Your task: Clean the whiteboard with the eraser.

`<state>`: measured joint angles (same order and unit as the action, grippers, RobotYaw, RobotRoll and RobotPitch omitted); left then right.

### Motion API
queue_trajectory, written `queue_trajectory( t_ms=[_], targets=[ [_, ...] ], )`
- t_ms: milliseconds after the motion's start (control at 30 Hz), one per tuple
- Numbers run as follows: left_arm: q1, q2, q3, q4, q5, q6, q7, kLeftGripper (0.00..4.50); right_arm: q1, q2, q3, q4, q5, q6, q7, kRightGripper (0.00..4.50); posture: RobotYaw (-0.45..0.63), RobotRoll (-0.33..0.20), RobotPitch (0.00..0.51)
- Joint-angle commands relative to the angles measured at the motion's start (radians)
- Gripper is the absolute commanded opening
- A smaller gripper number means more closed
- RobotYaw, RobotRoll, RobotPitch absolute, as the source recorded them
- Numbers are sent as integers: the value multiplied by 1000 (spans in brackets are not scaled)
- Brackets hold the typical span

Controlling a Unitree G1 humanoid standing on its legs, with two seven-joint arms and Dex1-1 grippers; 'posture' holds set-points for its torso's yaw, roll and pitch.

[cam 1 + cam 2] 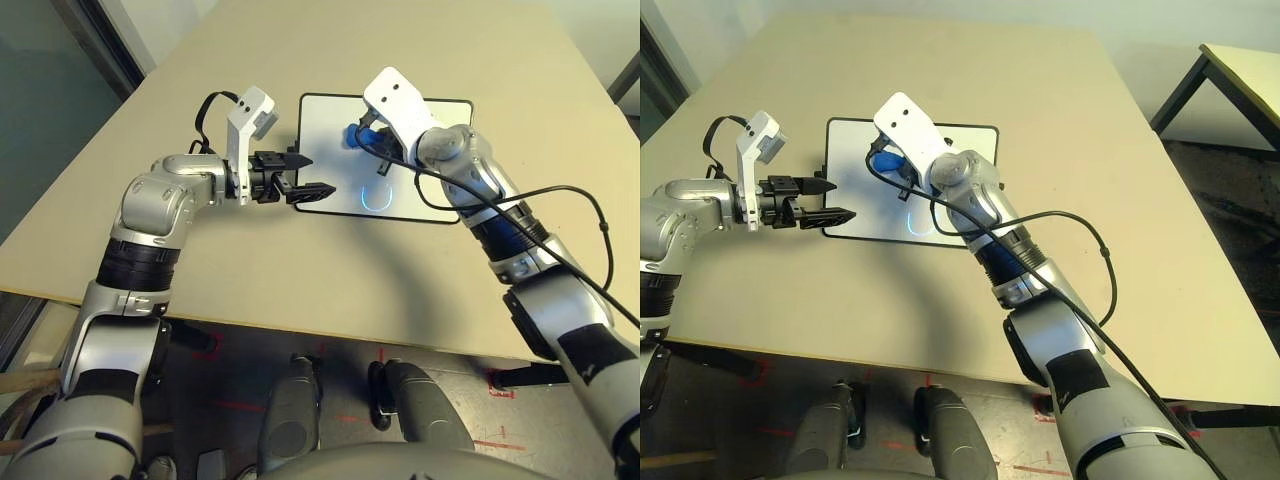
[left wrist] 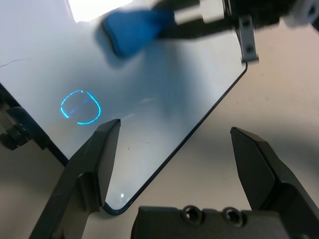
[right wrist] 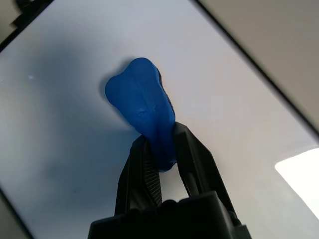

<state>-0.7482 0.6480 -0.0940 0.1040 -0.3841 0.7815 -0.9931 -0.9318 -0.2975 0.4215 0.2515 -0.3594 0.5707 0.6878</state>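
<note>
The table 1 (image 1: 200, 265) bore the whiteboard (image 1: 335, 195), which lay flat with its black frame. Above the board's right-hand part reached the right gripper (image 3: 159, 149), its 2 black fingers closed on the blue eraser (image 3: 142, 99). The left gripper (image 2: 174, 149) hovered over the board's left edge, its 2 fingers spread apart with nothing between them. The eraser was over the white surface, its wide end projecting beyond the right fingertips; whether it touched the board could not be told. Smallest was 1 curved, glowing blue line (image 1: 377, 198) on the board, nearer the robot than the eraser.
</note>
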Motion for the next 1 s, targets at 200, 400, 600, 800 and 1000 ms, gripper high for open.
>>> queue_trajectory(
  t_ms=[200, 400, 600, 800, 1000],
  targets=[
    [-4, 3, -3, -2, 0, 8, -5, 4500, 62, -37, 42, -43, -16, 63, 51, 564, -14, 0, 138],
    [-8, -2, -5, 2, 1, 6, -5, 4500, -48, -7, -14, 76, 7, 23, -8, 564, -15, 0, 137],
    [-4, -1, -2, -7, -3, 11, -2, 4500, -52, 3, -12, 105, 4, 12, -18, 564, -8, 0, 135],
    [0, 3, 1, -11, -4, 14, -1, 4500, 72, -20, 54, -43, -15, 75, 48, 564, -5, 0, 136],
    [-7, 4, -2, 0, -1, 9, -6, 4500, 80, -33, 44, -55, -13, 81, 54, 564, -10, 0, 134]
  ],
)
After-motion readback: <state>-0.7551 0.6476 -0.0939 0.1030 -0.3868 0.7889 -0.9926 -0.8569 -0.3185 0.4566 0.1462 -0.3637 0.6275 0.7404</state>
